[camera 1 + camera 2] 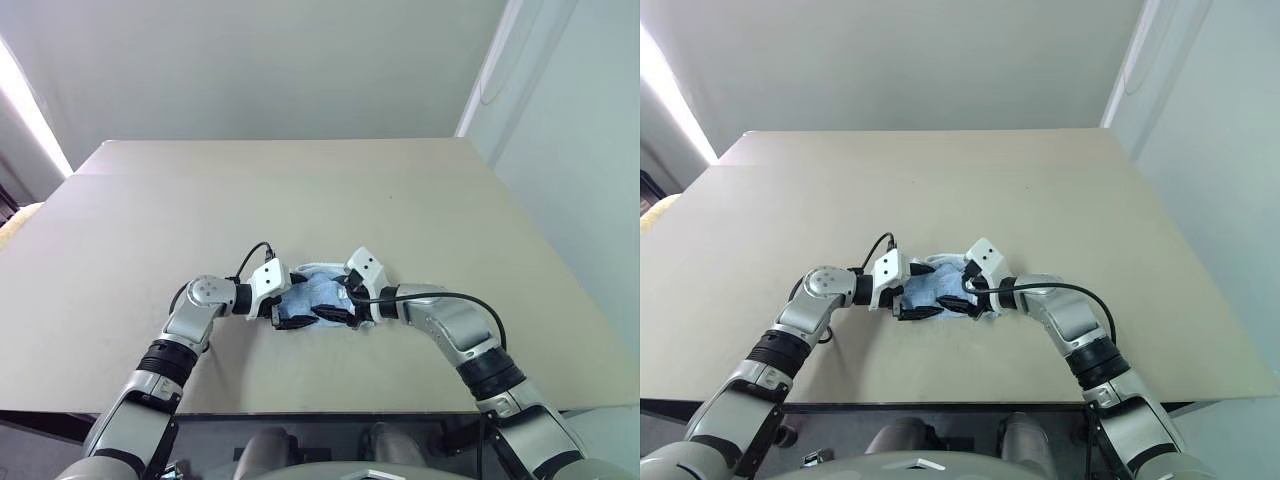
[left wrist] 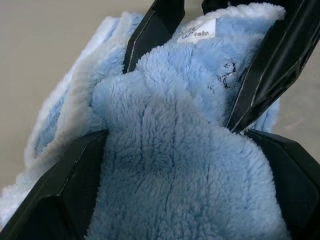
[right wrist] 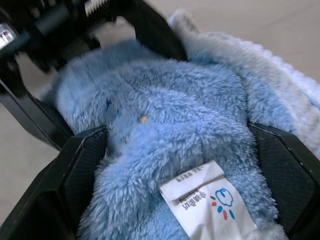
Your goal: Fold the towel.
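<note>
The light blue towel (image 1: 314, 290) lies bunched in a small heap on the table near its front edge. My left gripper (image 1: 296, 309) comes at it from the left and my right gripper (image 1: 336, 303) from the right, fingertips almost meeting over the heap. Both stand open, each with fluffy cloth filling the gap between its fingers. In the left wrist view the towel (image 2: 170, 170) bulges between my black fingers (image 2: 65, 195), and its white tag (image 2: 200, 32) and dark motif (image 2: 225, 75) show beside the right gripper's fingers (image 2: 270, 65). The tag (image 3: 205, 205) also shows in the right wrist view.
The beige table (image 1: 300, 190) stretches wide and bare around the heap, with its front edge just behind my forearms. A pale wall stands beyond the far edge and along the right side.
</note>
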